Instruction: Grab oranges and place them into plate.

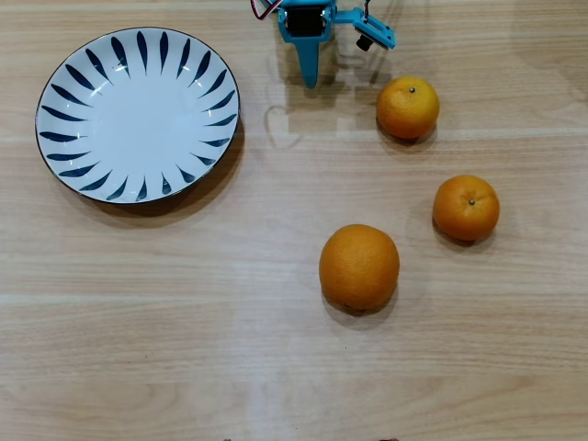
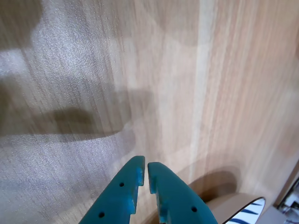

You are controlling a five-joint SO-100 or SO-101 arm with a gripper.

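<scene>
Three oranges lie on the wooden table in the overhead view: a small one (image 1: 408, 107) at the upper right, a small one (image 1: 467, 208) at the right, and a larger one (image 1: 359, 266) near the middle. The white plate (image 1: 138, 114) with blue leaf strokes sits empty at the upper left. My teal gripper (image 1: 310, 81) is at the top edge, between the plate and the upper small orange, touching neither. In the wrist view the gripper (image 2: 145, 170) is shut and empty over bare wood, with a sliver of the plate (image 2: 247, 211) at the bottom right.
The wooden table (image 1: 184, 312) fills the overhead view. The arm's teal body (image 1: 312, 18) and a side bracket (image 1: 377, 35) stand at the top edge.
</scene>
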